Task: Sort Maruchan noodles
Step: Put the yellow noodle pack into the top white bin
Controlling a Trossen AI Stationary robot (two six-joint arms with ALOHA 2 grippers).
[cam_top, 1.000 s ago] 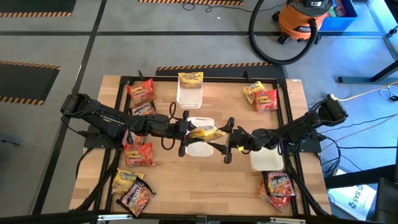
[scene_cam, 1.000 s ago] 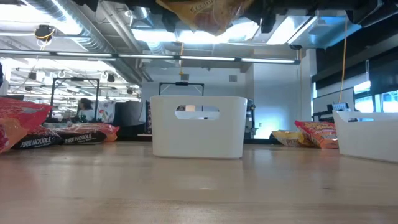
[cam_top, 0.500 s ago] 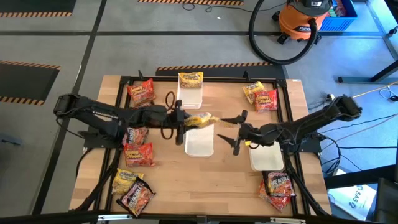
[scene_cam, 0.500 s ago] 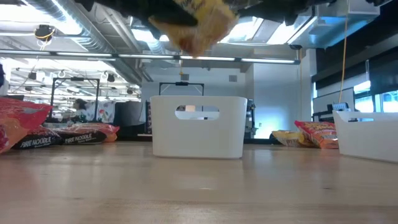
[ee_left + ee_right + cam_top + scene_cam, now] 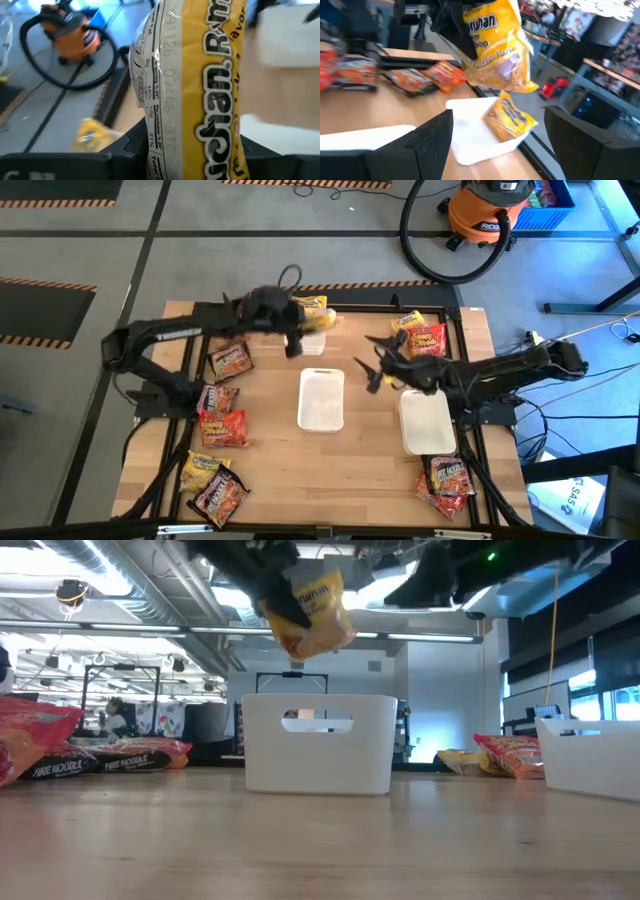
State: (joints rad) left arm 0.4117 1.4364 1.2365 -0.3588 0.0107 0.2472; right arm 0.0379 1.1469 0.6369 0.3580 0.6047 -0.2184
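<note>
The left end effector [image 5: 296, 327] is pinching a yellow packet [image 5: 314, 320] of Maruchan noodles, carrying it in the air at the far side of the desk [image 5: 350, 470]. In the left wrist view the packet [image 5: 200, 90] is filling the frame, standing on edge between the two dark fingers [image 5: 75, 165]. In the right wrist view it [image 5: 495, 47] is hanging just above the far tray [image 5: 480, 135], where another yellow packet [image 5: 509, 120] is already lying.

The right end effector [image 5: 385, 365] is hovering with its fingers spread and nothing between them, between the centre tray [image 5: 321, 399] and the pair of packets [image 5: 420, 335] at the far right corner.

Judging by how the wrapper is crinkling and drooping, the packet is light and its film thin and probably slippery. The noodle block inside is likely stiff but brittle, so a hard squeeze across the middle could crack it. Gripping across a short edge, as the left arm is doing, looks sound, though the packet may swing and twist when moving fast.

Other packets are lying flat on the desk: red and dark ones [image 5: 222, 395] along the left edge, a cluster [image 5: 212, 485] at the near left corner, and more [image 5: 447, 478] at the near right beside the right tray [image 5: 427, 422].
</note>
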